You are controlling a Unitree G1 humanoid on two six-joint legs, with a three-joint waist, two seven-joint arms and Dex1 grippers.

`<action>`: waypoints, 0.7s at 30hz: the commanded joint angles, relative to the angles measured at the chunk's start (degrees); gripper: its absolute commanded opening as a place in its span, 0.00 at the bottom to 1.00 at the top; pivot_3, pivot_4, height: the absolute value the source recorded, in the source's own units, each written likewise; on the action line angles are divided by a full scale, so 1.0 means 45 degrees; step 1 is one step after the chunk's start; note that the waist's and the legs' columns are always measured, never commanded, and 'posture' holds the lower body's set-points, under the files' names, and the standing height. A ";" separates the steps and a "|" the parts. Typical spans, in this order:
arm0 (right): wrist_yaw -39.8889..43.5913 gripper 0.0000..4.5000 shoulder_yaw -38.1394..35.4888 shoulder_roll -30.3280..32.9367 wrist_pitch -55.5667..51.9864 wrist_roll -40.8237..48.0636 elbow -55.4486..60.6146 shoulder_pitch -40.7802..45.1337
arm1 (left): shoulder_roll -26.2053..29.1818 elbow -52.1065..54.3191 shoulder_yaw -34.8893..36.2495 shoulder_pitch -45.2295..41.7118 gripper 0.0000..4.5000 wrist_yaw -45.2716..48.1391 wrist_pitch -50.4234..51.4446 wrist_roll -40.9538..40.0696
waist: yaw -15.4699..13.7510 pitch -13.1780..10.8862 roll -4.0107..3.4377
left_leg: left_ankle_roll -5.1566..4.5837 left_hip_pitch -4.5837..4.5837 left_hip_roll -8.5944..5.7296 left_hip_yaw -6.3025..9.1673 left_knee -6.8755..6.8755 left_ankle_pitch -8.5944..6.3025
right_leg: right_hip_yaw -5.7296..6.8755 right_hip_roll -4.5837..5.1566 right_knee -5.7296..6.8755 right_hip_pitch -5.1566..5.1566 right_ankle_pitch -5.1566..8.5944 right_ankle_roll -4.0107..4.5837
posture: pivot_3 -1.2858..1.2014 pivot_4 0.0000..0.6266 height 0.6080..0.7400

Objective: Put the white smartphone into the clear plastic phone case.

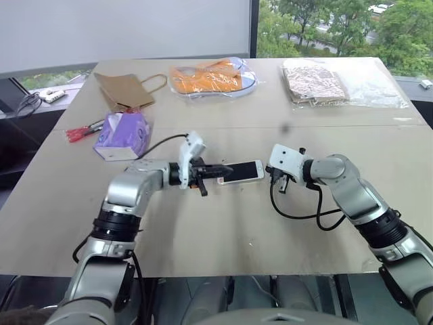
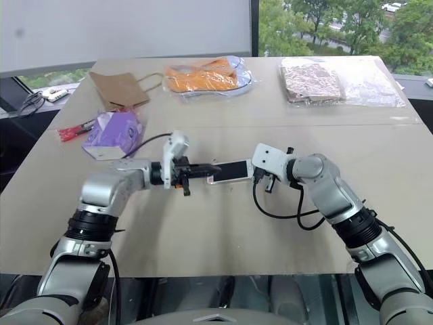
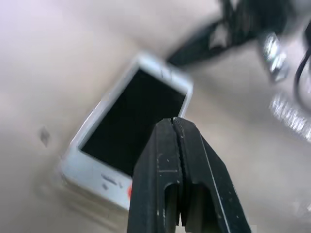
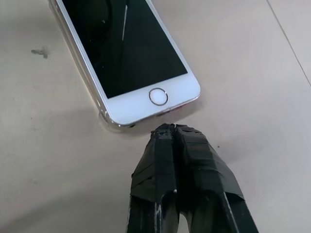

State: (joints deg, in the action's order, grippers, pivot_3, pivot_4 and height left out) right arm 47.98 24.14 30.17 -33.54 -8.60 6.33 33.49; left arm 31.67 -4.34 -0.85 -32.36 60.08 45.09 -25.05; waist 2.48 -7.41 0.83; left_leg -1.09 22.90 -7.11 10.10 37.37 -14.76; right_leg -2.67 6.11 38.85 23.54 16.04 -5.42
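White smartphone (image 4: 127, 57) lies screen up on the worktop (image 1: 223, 230) between the two grippers, a clear plastic phone case (image 4: 103, 114) rim showing along its edge, while the left gripper (image 3: 174, 127) over it and the right gripper (image 4: 171, 130) just beside its home-button end both have fingers together.

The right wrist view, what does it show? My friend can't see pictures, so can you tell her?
A white smartphone lies screen up on a pale tabletop, its round home button nearest the camera, with a thin clear edge along its side. Just short of that end sits the right gripper, its black jaws shut and holding nothing.
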 commanded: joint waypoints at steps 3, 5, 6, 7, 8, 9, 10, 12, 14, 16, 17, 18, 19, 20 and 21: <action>0.0057 0.00 -0.0186 -0.0003 0.0215 0.0068 0.0391 0.0209 | 0.0507 -0.0522 0.0055 0.0401 0.00 -0.1615 -0.1266 0.1323 | -0.0029 0.0000 0.0000 | 0.0000 -0.0003 0.0000 -0.0004 -0.0003 0.0000 | -0.0003 0.0001 -0.0002 -0.0001 0.0000 0.0000 | 0.52 0.24 1.00; 0.0090 0.00 -0.0149 -0.0049 0.0209 0.0078 0.0427 0.0259 | 0.0635 -0.0700 -0.0310 0.0697 0.00 -0.1904 -0.1852 0.1955 | -0.0043 0.0000 0.0000 | 0.0000 -0.0002 0.0000 -0.0004 -0.0002 0.0000 | -0.0002 0.0001 -0.0004 0.0000 0.0000 0.0000 | 0.52 0.24 1.00; 0.0108 0.00 -0.0142 -0.0078 0.0188 0.0087 0.0452 0.0285 | 0.0694 -0.0705 -0.0456 0.0843 0.00 -0.1886 -0.2029 0.2133 | -0.0046 -0.0001 0.0000 | 0.0000 -0.0001 0.0000 -0.0005 -0.0002 0.0000 | -0.0002 0.0001 -0.0005 0.0000 0.0000 0.0001 | 0.52 0.24 1.00; 0.0136 0.00 -0.0135 -0.0096 0.0189 0.0095 0.0480 0.0306 | 0.0706 -0.0671 -0.0560 0.0975 0.00 -0.1902 -0.2145 0.2243 | -0.0052 -0.0001 -0.0001 | 0.0000 -0.0001 0.0000 -0.0006 -0.0002 0.0000 | -0.0002 0.0002 -0.0005 0.0000 0.0000 0.0001 | 0.52 0.24 1.00; 0.0191 0.00 -0.0106 -0.0122 0.0217 0.0120 0.0510 0.0324 | 0.0675 -0.0534 -0.0670 0.1100 0.00 -0.1867 -0.2118 0.2253 | -0.0060 -0.0002 -0.0002 | 0.0000 -0.0001 0.0000 -0.0006 -0.0002 0.0000 | -0.0002 0.0002 -0.0003 0.0000 0.0000 0.0001 | 0.52 0.24 1.00; 0.0252 0.00 -0.0063 -0.0130 0.0270 0.0137 0.0548 0.0325 | 0.0632 -0.0414 -0.0741 0.1183 0.00 -0.1847 -0.2074 0.2245 | -0.0062 -0.0002 -0.0002 | 0.0000 -0.0001 0.0000 -0.0005 -0.0002 0.0000 | -0.0001 0.0002 -0.0003 0.0000 0.0000 0.0001 | 0.52 0.24 1.00; 0.0328 0.00 0.0000 -0.0141 0.0349 0.0160 0.0619 0.0307 | 0.0573 -0.0322 -0.0841 0.1241 0.00 -0.1886 -0.2017 0.2274 | -0.0063 -0.0002 -0.0002 | 0.0000 -0.0001 0.0000 -0.0005 -0.0002 0.0000 | -0.0002 0.0002 -0.0003 0.0000 0.0000 0.0000 | 0.52 0.24 1.00; 0.0437 0.00 0.0106 -0.0189 0.0391 0.0184 0.0746 0.0264 | 0.0461 -0.0250 -0.1013 0.1279 0.00 -0.1949 -0.2095 0.2368 | -0.0062 -0.0001 -0.0002 | 0.0000 -0.0001 0.0000 -0.0005 -0.0002 0.0000 | -0.0002 0.0003 -0.0003 -0.0001 0.0000 0.0001 | 0.52 0.24 1.00; 0.0588 0.00 0.0339 -0.0262 0.0452 0.0141 0.0842 0.0244 | 0.0257 -0.0170 -0.1155 0.1250 0.00 -0.1946 -0.2235 0.2355 | -0.0063 -0.0001 -0.0003 | 0.0000 -0.0001 0.0000 -0.0005 -0.0002 0.0000 | -0.0002 0.0003 -0.0003 -0.0001 0.0000 0.0000 | 0.52 0.24 1.00; 0.0647 0.00 0.0674 -0.0426 0.0613 0.0002 0.0823 0.0253 | 0.0032 0.0002 -0.1323 0.1203 0.00 -0.1812 -0.2407 0.2283 | -0.0074 -0.0001 -0.0002 | 0.0000 -0.0002 0.0000 -0.0005 -0.0002 0.0000 | -0.0002 0.0003 -0.0002 -0.0001 0.0000 0.0000 | 0.52 0.24 1.00; 0.0666 0.00 0.0854 -0.0542 0.0727 -0.0057 0.0747 0.0271 | -0.0049 0.0153 -0.1424 0.1222 0.00 -0.1694 -0.2470 0.2258 | -0.0080 -0.0001 -0.0003 | 0.0000 -0.0002 -0.0001 -0.0004 -0.0001 0.0000 | 0.0002 0.0003 -0.0003 -0.0001 0.0000 0.0000 | 0.52 0.24 1.00; 0.0677 0.00 0.0962 -0.0665 0.0810 -0.0092 0.0666 0.0280 | -0.0097 0.0294 -0.1491 0.1256 0.00 -0.1603 -0.2481 0.2253 | -0.0082 0.0000 -0.0003 | 0.0000 -0.0002 -0.0001 -0.0003 0.0002 0.0000 | 0.0003 0.0003 -0.0003 0.0000 0.0000 0.0000 | 0.52 0.24 1.00; 0.0657 0.00 0.1009 -0.0805 0.0852 -0.0087 0.0558 0.0291 | -0.0086 0.0437 -0.1542 0.1313 0.00 -0.1485 -0.2446 0.2227 | -0.0076 0.0000 -0.0002 | 0.0000 -0.0006 -0.0001 -0.0003 0.0002 0.0000 | 0.0003 0.0004 -0.0003 -0.0003 0.0000 0.0000 | 0.52 0.24 1.00; 0.0644 0.00 0.1029 -0.0899 0.0904 -0.0103 0.0461 0.0299 | -0.0052 0.0562 -0.1596 0.1376 0.00 -0.1350 -0.2468 0.2214 | -0.0067 0.0000 -0.0002 | 0.0000 -0.0006 -0.0001 -0.0003 0.0002 0.0000 | 0.0003 0.0003 -0.0004 -0.0002 0.0000 0.0000 | 0.52 0.24 1.00; 0.0640 0.00 0.1018 -0.0952 0.0931 -0.0123 0.0405 0.0300 | -0.0023 0.0634 -0.1619 0.1419 0.00 -0.1270 -0.2482 0.2211 | -0.0034 0.0000 -0.0003 | 0.0000 -0.0006 -0.0001 -0.0003 0.0002 0.0000 | 0.0003 0.0003 -0.0003 -0.0002 0.0000 0.0000 | 0.52 0.24 1.00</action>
State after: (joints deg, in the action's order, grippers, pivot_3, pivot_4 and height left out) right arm 50.22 26.82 28.00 -31.29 -10.22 7.03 33.76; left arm 33.08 -5.70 -5.13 -25.95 51.10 35.13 -13.47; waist 2.33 -7.41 0.81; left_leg -1.09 22.87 -7.11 10.08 37.38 -14.76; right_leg -2.67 6.12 38.84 23.53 16.04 -5.42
